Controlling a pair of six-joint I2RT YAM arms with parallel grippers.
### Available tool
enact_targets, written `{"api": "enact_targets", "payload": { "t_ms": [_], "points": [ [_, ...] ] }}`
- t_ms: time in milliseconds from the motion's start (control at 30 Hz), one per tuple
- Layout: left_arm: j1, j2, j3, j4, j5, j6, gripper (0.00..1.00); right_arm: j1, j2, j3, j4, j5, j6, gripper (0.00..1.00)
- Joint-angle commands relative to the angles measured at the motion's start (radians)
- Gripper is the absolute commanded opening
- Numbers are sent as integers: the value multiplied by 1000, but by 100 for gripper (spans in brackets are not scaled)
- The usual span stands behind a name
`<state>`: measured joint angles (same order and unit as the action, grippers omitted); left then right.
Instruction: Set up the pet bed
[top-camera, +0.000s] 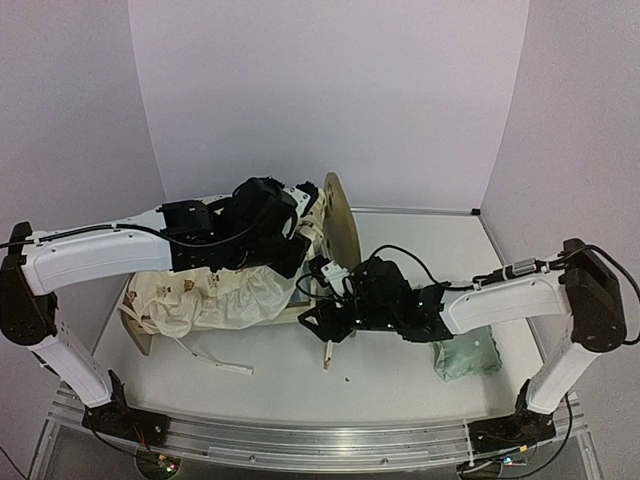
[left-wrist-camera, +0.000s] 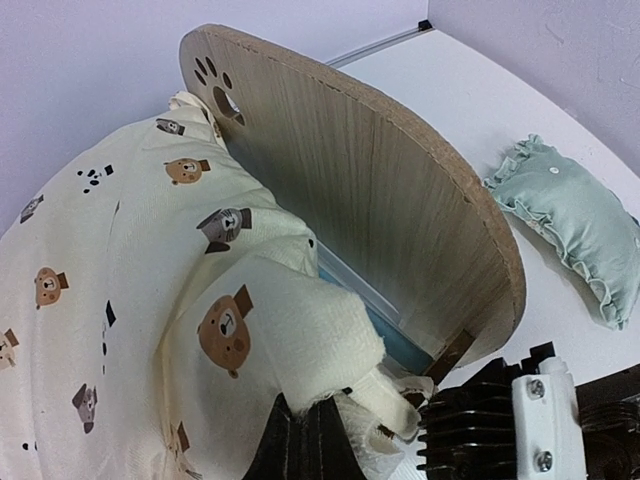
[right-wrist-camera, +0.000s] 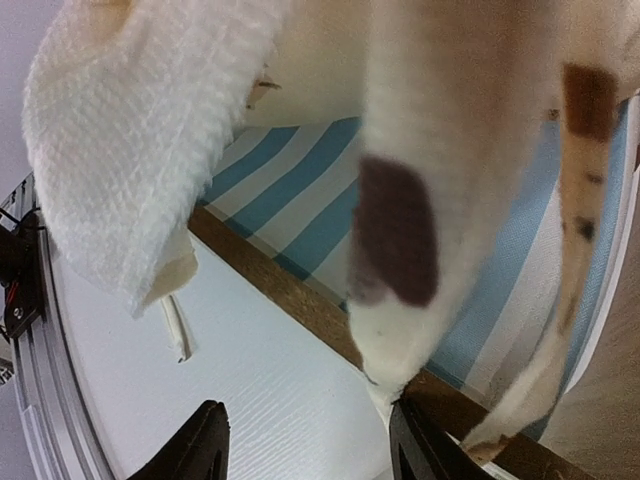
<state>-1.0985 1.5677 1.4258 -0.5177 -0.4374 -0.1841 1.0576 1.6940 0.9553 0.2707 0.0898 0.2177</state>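
The pet bed (top-camera: 340, 225) lies on the table's left half, toward the back, its arched headboard (left-wrist-camera: 380, 190) with the paw-print cutout standing upright. Its blue-and-white striped base (right-wrist-camera: 290, 190) and a wooden side rail (right-wrist-camera: 290, 292) fill the right wrist view. A cream bear-print cushion (top-camera: 215, 295) is heaped over the bed's left part. My left gripper (left-wrist-camera: 312, 425) is shut on a bunched corner of the cushion (left-wrist-camera: 200, 260) beside the headboard. My right gripper (right-wrist-camera: 310, 425) is open at the near rail, and a cushion tie (right-wrist-camera: 400, 230) hangs down just above its right finger (right-wrist-camera: 420, 445).
A small mint green pillow (top-camera: 468, 357) lies on the table at the right, under my right forearm. Loose cushion ties (top-camera: 215, 362) trail onto the white table in front of the bed. Purple walls close off the back and both sides.
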Motion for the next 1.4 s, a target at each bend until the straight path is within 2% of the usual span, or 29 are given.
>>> {"api": "enact_targets", "payload": {
  "t_ms": [0, 100, 267, 333, 400, 467, 533, 567, 700, 833, 1000, 1267, 1300, 1367],
  "points": [
    [3, -55, 8, 59, 4, -5, 0, -7, 35, 48, 74, 35, -8, 43],
    [7, -55, 7, 66, 0, -12, 0, -6, 19, 43, 91, 41, -12, 27],
    [12, -62, 1, 92, 2, -18, 0, -7, -27, 23, 104, 99, -40, 6],
    [15, -66, -1, 105, 2, -21, 0, -6, -53, 11, 112, 121, -46, 1],
    [17, -73, -3, 116, 0, -21, 0, -5, -79, -1, 113, 84, -59, 1],
    [20, -80, -5, 121, -5, -19, 0, -6, -108, -10, 95, 10, -70, 15],
    [23, -89, -9, 126, -2, -17, 0, -7, -140, -20, 54, -3, -82, 31],
    [24, -92, -11, 129, 0, -14, 0, -7, -159, -27, 42, 16, -87, 35],
    [26, -100, -17, 128, 0, -12, 0, -6, -229, -44, -42, 141, -133, 37],
    [27, -104, -19, 127, 2, -13, 0, -7, -217, -10, -157, 244, -183, 39],
    [28, -97, -15, 126, 11, -14, 0, -6, -147, 40, -186, 262, -201, 45],
    [28, -96, -18, 124, 14, -17, 0, -6, -34, 134, -207, 256, -236, 44],
    [28, -96, -18, 123, 13, -17, 0, -6, -24, 143, -208, 255, -242, 41],
    [28, -96, -19, 123, 13, -17, 0, -7, -15, 156, -214, 264, -246, 19]
  ]
}}
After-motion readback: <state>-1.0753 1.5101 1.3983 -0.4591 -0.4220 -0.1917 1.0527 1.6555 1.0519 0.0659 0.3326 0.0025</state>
